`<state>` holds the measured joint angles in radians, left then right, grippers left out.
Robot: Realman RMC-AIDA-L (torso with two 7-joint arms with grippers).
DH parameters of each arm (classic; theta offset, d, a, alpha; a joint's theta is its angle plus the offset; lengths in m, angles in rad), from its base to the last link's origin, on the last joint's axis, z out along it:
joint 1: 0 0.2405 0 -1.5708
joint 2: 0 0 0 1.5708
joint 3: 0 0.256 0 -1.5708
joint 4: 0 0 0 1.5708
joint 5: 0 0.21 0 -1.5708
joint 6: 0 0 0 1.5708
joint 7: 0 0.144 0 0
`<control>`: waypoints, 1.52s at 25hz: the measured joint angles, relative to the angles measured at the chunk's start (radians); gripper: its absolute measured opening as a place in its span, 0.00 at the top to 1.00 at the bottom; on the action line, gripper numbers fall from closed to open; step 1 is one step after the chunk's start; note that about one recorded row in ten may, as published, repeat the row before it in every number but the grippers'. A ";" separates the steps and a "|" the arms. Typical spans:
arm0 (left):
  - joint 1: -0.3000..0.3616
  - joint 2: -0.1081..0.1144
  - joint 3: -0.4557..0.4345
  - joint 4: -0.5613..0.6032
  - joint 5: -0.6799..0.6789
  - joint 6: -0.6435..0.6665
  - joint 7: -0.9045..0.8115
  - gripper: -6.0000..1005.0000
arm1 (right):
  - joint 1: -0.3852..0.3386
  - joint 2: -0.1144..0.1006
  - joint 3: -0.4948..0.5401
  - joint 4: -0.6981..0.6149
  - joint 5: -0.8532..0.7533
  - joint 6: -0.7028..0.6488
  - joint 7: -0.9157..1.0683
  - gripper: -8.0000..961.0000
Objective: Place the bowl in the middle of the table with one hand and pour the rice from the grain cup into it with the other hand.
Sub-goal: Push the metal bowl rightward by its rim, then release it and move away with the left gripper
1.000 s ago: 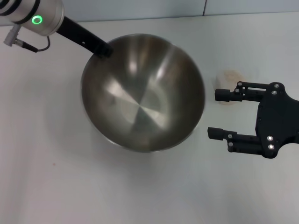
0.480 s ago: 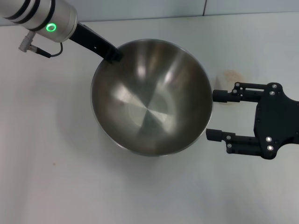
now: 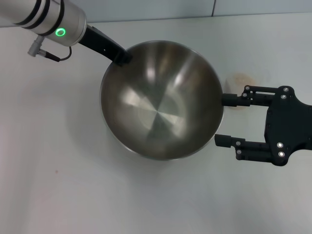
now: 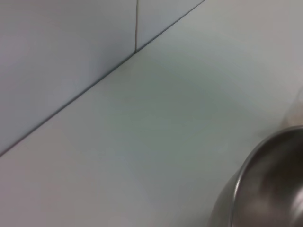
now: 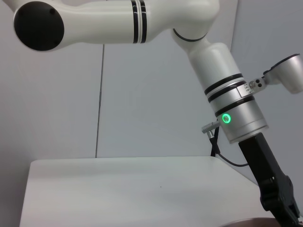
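The steel bowl (image 3: 161,100) is in the middle of the white table (image 3: 58,185), tilted slightly, and it holds no rice. My left gripper (image 3: 123,57) is shut on its far left rim. The bowl's rim also shows in the left wrist view (image 4: 258,189). My right gripper (image 3: 224,120) is open and empty just right of the bowl. Its upper finger (image 3: 239,99) reaches the bowl's edge. The clear grain cup (image 3: 240,80) shows as a faint outline with pale beige rice, partly behind that finger.
The table's back edge meets a grey wall (image 3: 146,9). Bare tabletop lies in front of the bowl and to its left. My left arm (image 5: 232,109) reaches down over the table in the right wrist view.
My left arm has carried the bowl to the right, up to the right gripper's fingertips. The right gripper has stayed in place and open.
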<state>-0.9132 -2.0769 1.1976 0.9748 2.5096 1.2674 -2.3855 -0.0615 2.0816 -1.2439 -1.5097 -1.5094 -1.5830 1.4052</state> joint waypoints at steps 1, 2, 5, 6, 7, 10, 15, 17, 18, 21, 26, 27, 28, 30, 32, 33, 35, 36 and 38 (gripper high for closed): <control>0.000 0.000 0.000 0.000 0.000 0.000 0.000 0.93 | 0.000 0.000 0.000 0.000 0.000 0.000 0.000 0.30; 0.001 0.000 0.006 0.000 0.000 -0.005 0.003 0.93 | 0.000 0.000 0.000 0.000 0.000 0.000 -0.001 0.30; 0.003 0.001 0.021 -0.010 0.001 -0.019 0.023 0.93 | 0.001 0.000 0.000 0.000 0.000 0.000 -0.002 0.30; 0.003 0.001 0.021 -0.010 0.001 -0.019 0.023 0.93 | 0.001 0.000 0.000 0.000 0.000 0.000 -0.002 0.30; 0.002 0.001 0.021 -0.018 0.003 -0.024 0.025 0.93 | 0.003 0.000 0.000 0.000 0.000 0.000 -0.002 0.30; 0.000 0.001 0.024 -0.037 0.007 -0.041 0.026 0.92 | 0.007 0.000 0.000 0.005 -0.001 0.000 -0.002 0.30; 0.002 0.002 0.027 -0.038 0.008 -0.063 0.026 0.92 | 0.011 0.000 0.006 0.011 -0.001 0.000 -0.002 0.30; 0.004 0.002 0.027 -0.038 0.008 -0.074 0.026 0.85 | 0.011 0.000 0.006 0.012 -0.002 0.000 -0.002 0.30; 0.006 0.002 0.027 -0.038 0.008 -0.082 0.025 0.82 | 0.011 0.000 0.007 0.013 -0.002 0.000 -0.002 0.30; 0.009 0.002 0.027 -0.038 0.007 -0.095 0.025 0.73 | 0.011 0.000 0.007 0.013 -0.002 0.000 -0.002 0.30; 0.032 0.002 0.031 -0.015 0.002 -0.169 0.020 0.62 | 0.014 0.000 0.012 0.016 -0.002 0.000 -0.003 0.30; 0.039 0.002 0.031 -0.005 0.002 -0.184 0.018 0.60 | 0.014 0.000 0.012 0.016 -0.002 0.000 -0.003 0.30; 0.039 0.002 0.031 -0.005 0.002 -0.184 0.018 0.58 | 0.016 0.000 0.016 0.018 -0.002 0.000 -0.003 0.30; 0.083 0.003 0.031 0.048 -0.011 -0.243 0.013 0.54 | 0.020 0.000 0.021 0.023 -0.002 0.000 -0.003 0.30; 0.099 0.004 0.031 0.066 -0.023 -0.260 0.013 0.48 | 0.021 0.000 0.021 0.023 -0.002 0.000 -0.003 0.30; 0.117 0.004 0.030 0.085 -0.044 -0.279 0.015 0.44 | 0.022 0.000 0.021 0.024 -0.002 0.000 -0.003 0.30; 0.180 0.008 0.028 0.143 -0.147 -0.333 0.065 0.36 | 0.023 0.000 0.022 0.024 -0.003 0.000 -0.004 0.30; 0.180 0.008 0.028 0.143 -0.147 -0.333 0.065 0.32 | 0.023 0.000 0.022 0.024 -0.003 0.000 -0.004 0.30; 0.247 0.009 0.037 0.188 -0.277 -0.360 0.232 0.27 | 0.028 0.000 0.023 0.024 -0.003 0.000 -0.005 0.30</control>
<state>-0.6657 -2.0677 1.2348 1.1628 2.2325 0.9078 -2.1538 -0.0333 2.0815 -1.2209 -1.4861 -1.5126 -1.5830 1.4005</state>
